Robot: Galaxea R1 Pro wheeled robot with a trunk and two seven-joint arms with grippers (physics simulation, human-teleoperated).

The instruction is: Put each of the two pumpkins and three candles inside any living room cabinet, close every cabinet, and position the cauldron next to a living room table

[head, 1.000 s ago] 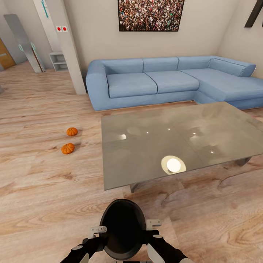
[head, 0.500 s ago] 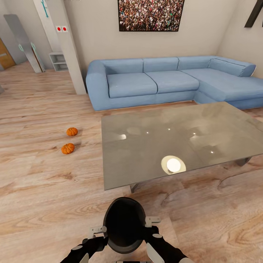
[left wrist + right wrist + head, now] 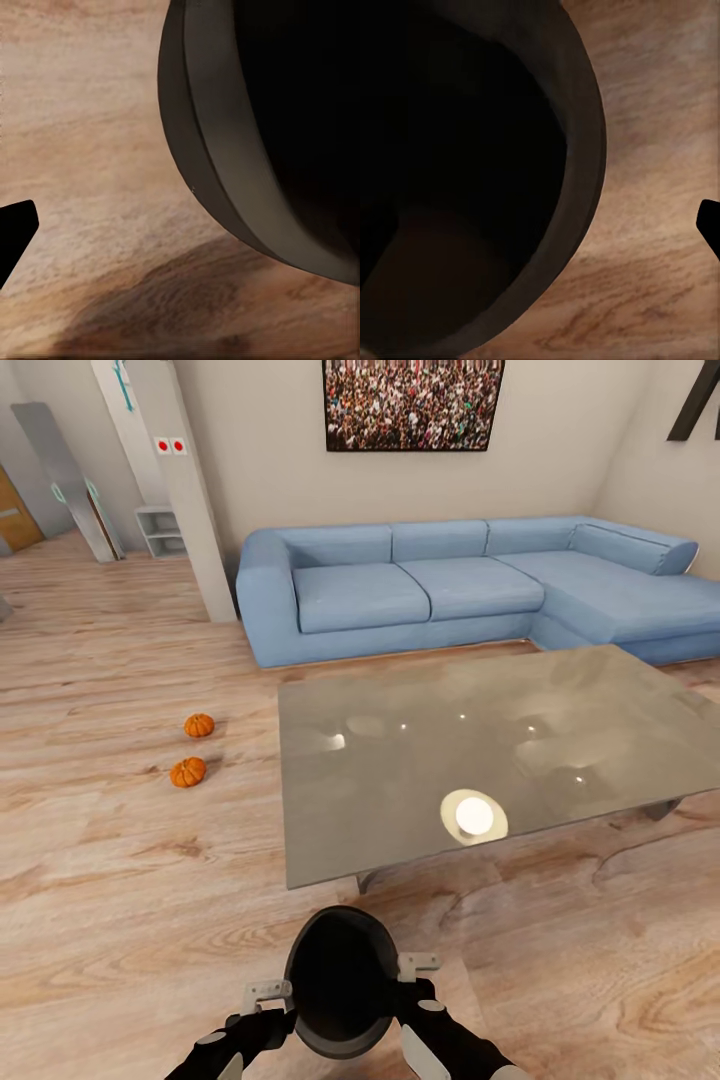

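cauldron carried between both pincers, grip state unclear | view shifted slightly, base nearer desk front edge | pumpkins untouched on floor

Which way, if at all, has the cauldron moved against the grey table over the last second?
Yes, slightly: in the head view the cauldron is a little closer to the near edge of the table and a touch further right.

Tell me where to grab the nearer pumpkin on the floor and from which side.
Grip the nearer pumpkin across its round ribbed body, coming straight down from above: it sits low on the floor with open space around it, apart from the other pumpkin.
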